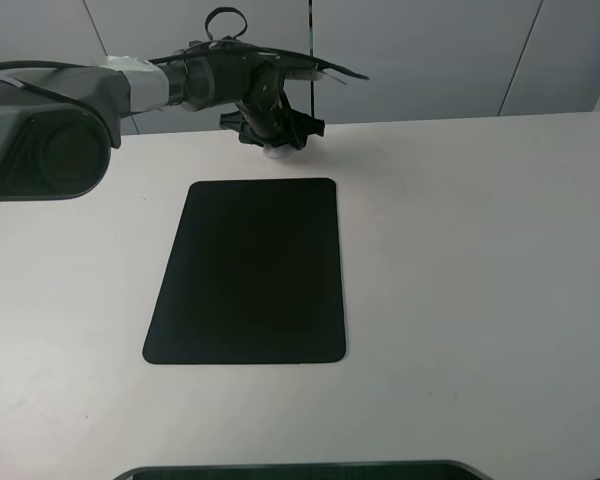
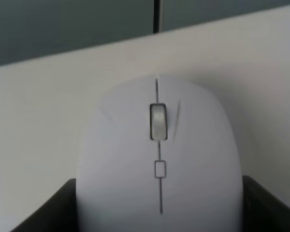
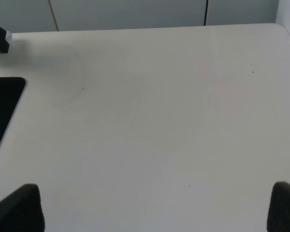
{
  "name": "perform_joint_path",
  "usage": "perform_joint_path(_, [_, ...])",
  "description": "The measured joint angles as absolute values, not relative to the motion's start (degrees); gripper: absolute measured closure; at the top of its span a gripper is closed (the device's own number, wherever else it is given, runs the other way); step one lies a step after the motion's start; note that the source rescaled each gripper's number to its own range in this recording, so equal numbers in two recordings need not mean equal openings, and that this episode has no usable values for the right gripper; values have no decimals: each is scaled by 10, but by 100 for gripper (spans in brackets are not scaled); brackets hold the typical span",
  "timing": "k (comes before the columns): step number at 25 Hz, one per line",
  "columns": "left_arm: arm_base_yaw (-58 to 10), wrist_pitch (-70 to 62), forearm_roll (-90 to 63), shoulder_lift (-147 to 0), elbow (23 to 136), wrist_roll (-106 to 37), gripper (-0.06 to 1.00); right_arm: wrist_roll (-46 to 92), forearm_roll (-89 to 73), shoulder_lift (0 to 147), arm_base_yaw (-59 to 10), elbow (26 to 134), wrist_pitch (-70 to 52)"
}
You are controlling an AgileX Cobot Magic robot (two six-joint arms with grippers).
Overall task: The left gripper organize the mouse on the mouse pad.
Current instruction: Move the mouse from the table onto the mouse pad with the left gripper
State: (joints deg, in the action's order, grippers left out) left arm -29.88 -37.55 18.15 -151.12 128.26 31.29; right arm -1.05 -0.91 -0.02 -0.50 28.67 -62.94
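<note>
The white mouse (image 2: 159,159) with its grey scroll wheel lies on the pale table just beyond the far edge of the black mouse pad (image 1: 250,270); only a white sliver of the mouse (image 1: 277,152) shows under the arm in the exterior high view. My left gripper (image 1: 275,138) is down over it. In the left wrist view its black fingers (image 2: 53,208) press against both sides of the mouse body. My right gripper (image 3: 154,208) is open above bare table, fingers (image 3: 17,208) wide apart. It is out of the exterior view.
The pale table (image 1: 480,250) runs back to a grey wall just behind the mouse. A corner of the mouse pad (image 3: 2,101) shows in the right wrist view. A dark strip (image 1: 300,470) lies along the table's near edge.
</note>
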Motion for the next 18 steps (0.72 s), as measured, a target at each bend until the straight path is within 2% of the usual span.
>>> perform_joint_path(10, [-300,-411,183,-1511,1286,315,93,-10,-9,0,-5,287,-629])
perform_joint_path(18, [-321,-446,224,-1510,1286,382,93,-10,-9,0,-5,287,-629])
